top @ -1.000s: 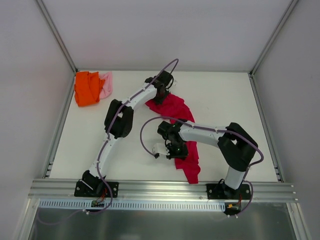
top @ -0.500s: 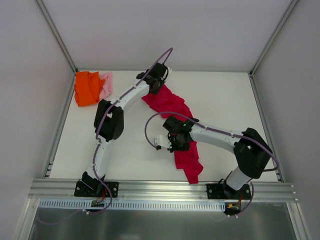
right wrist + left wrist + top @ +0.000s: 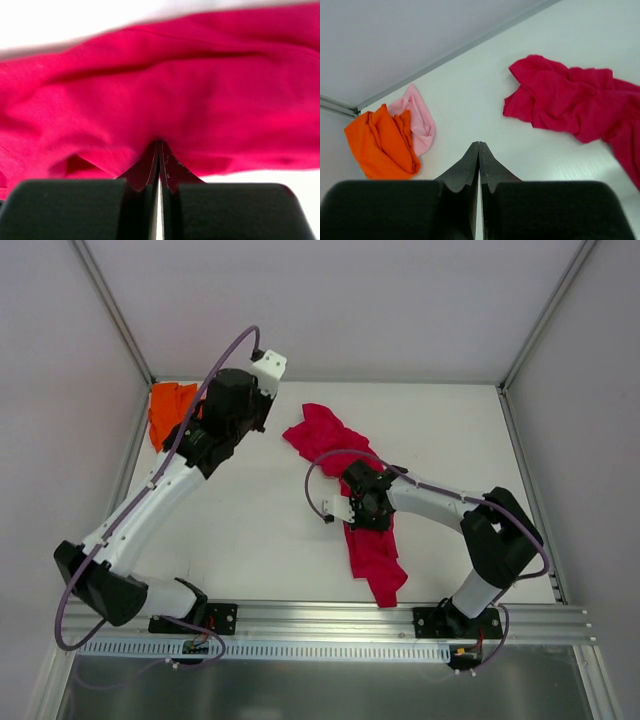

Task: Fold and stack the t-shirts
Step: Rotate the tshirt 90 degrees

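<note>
The crimson-red t-shirt [image 3: 332, 440] lies crumpled in a long strip down the middle of the table, and it also shows in the left wrist view [image 3: 570, 100]. My right gripper [image 3: 368, 508] rests on its middle, shut, with the red cloth [image 3: 165, 75] puckered at the fingertips. My left gripper [image 3: 255, 418] is raised off the table between the shirts, shut and empty [image 3: 479, 145]. The orange t-shirt [image 3: 165, 412] is bunched in the far left corner. Beside the orange one [image 3: 380, 142] lies the pale pink t-shirt [image 3: 417, 117], which the left arm hides in the top view.
White walls and metal frame rails [image 3: 115, 325] close in the table on the far, left and right sides. An aluminium rail [image 3: 320, 618] runs along the near edge with both arm bases. The left arm's elbow [image 3: 100, 585] hangs out at the near left.
My left gripper has come off the red shirt's far end and swung up and to the left, its elbow dropping low left. My right gripper shifted slightly right and farther with the cloth.
</note>
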